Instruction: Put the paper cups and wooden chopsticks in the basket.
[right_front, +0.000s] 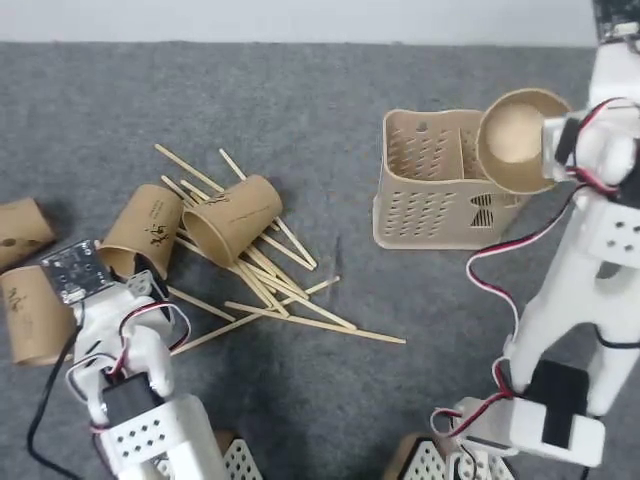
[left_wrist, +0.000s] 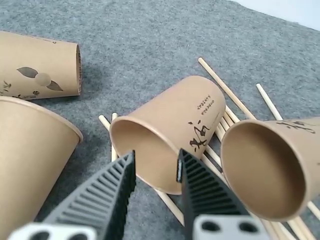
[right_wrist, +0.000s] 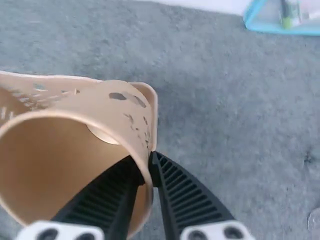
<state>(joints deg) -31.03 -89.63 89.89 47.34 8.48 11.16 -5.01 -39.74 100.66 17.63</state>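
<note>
My right claw (right_wrist: 146, 159) is clenched on the wall of a brown paper cup (right_front: 518, 140), with one jaw inside the mouth and one outside. I judge that a rim pinch was chosen because the cup body is too wide to span. In the high view the cup hangs tilted, mouth toward the camera, over the 3 o'clock end of the beige perforated plastic basket (right_front: 430, 205). The basket stands at about 2 o'clock on the grey carpeted worktop (right_front: 300, 100). I cannot tell whether the cup touches the rim.

My left claw (left_wrist: 156, 155) is released and holds nothing. Its jaws stand apart just in front of the open mouth of a second paper cup (left_wrist: 172, 125), which lies on its side at about 9 o'clock. The mouth faces me, which suits the same rim pinch.

A third cup (right_front: 235, 218) rests on the scattered pale wooden chopsticks (right_front: 265, 275). Two more cups (right_front: 25, 315) lie at the 9 o'clock edge.

Judgement: the first cup is close to release, and everything else remains to be collected. The chopsticks lie flat and crossed, so they will likely be awkward to lift.
</note>
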